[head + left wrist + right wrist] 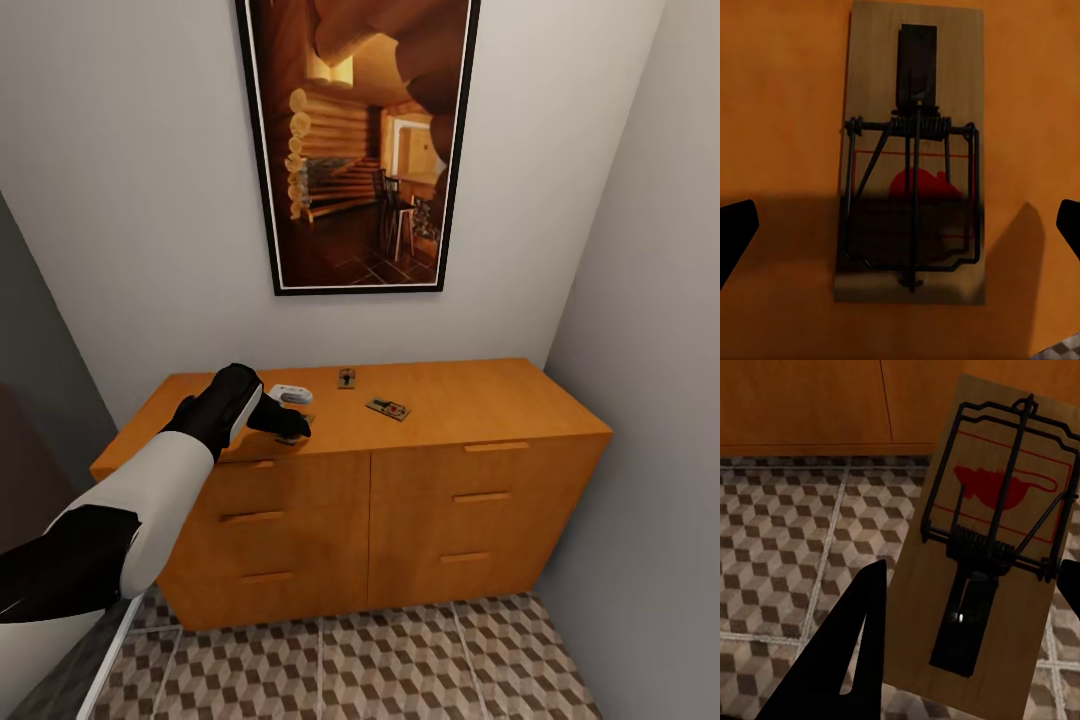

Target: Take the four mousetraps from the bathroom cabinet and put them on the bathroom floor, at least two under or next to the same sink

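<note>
Head view: cabinet (400, 480) fills the centre of the frame against a white wall, framed picture (358, 140) above it, cube-pattern floor (400, 665) along the bottom edge. Left arm enters from lower left; left gripper (290, 428) sits low over the cabinet top near its front edge, left of centre, over a trap (297, 423) mostly hidden beneath it. Two more traps lie flat on the top, apart from each other: small trap (347, 378) near the back at centre, angled trap (388, 408) just right of it. A white object (290, 394) rests just behind the gripper. Left wrist view: near trap (911, 154) flat on the orange top, centre of frame, spring and red mark visible; dark fingertips (736, 232) at both side edges, spread wide, well clear of the board, not gripping. Right wrist view: right gripper (967, 630) clamps a fourth trap (994, 547), fingers at its two long edges, board held tilted above floor tiles (787, 547), cabinet front (817, 397) across the upper frame.
</note>
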